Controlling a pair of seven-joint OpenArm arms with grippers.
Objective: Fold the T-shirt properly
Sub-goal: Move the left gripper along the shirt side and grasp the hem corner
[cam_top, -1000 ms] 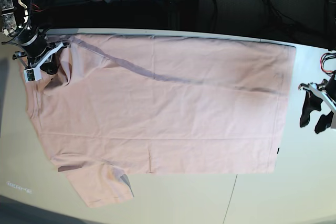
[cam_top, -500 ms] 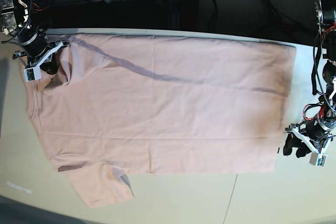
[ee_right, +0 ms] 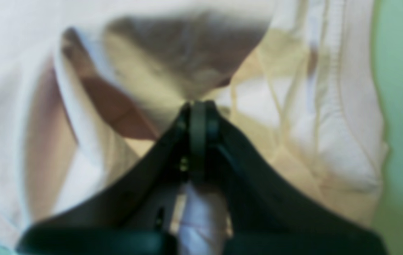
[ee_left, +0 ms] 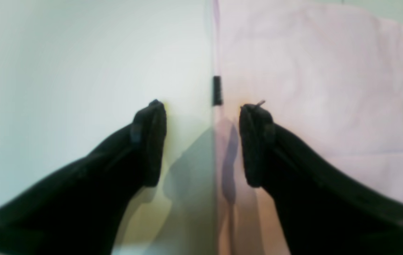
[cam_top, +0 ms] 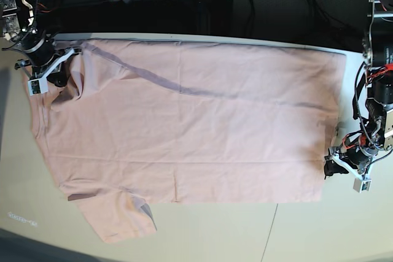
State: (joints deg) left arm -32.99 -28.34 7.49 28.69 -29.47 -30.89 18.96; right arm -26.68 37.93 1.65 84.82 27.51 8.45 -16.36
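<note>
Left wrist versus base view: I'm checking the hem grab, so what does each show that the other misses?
Only the left wrist view shows the left claw open, straddling the T-shirt edge beside a small black tag. Only the base view shows the whole spread shirt and the right claw at its far corner. Both show shirt edge and table.

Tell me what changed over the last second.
The left gripper moved from off to the side of the table in to the T-shirt hem corner; its fingers now stand open astride the hem edge. The right gripper, shut on the T-shirt near the shoulder, and the cloth itself stayed put.
</note>
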